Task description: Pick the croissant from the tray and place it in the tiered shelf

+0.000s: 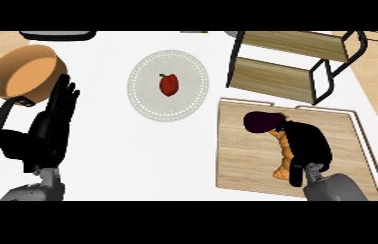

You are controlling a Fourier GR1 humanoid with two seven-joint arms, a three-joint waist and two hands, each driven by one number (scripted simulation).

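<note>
A: Where is the right robot hand (pixel 308 144) at this moment?

B: Its grey forearm enters from the lower edge at the right. The hand lies low over the wooden tray (pixel 244 173), palm down, with the fingers curled around the croissant (pixel 281 155).

A: So the croissant is on the tray?

B: Yes, near the tray's middle. Only its orange left side shows beside the black fingers. A dark purple thing (pixel 262 122) is just beyond the fingertips, also on the tray.

A: And the left robot hand (pixel 63 102)?

B: It rests near the left edge, fingers straight and pointing up, holding nothing.

A: What is farther away on the white bench (pixel 148 158)?

B: A round plate (pixel 148 103) with a small red thing (pixel 169 84) in the middle. Behind the tray stands the tiered shelf (pixel 275 78). A brown bowl (pixel 29 68) is at the far left.
</note>
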